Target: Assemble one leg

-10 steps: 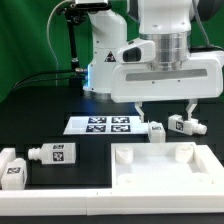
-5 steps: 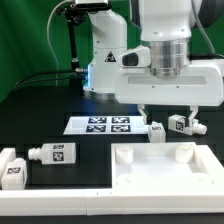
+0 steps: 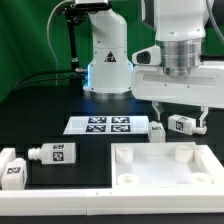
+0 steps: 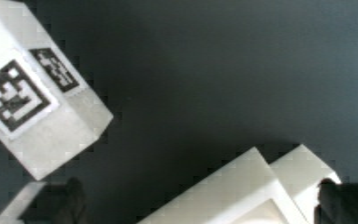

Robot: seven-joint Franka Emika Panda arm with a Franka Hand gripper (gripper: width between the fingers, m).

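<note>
In the exterior view my hand (image 3: 178, 115) hangs wide open and empty just above the leg (image 3: 184, 124), which lies on the desk (image 3: 40, 115) at three o'clock from the marker board (image 3: 105, 125). In the wrist view the leg (image 4: 34, 95) shows its tag, clear of my fingers (image 4: 51, 205).

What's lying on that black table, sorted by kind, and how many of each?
White legs: 4
Flat white panel: 1
Marker board: 1
Total: 6
</note>
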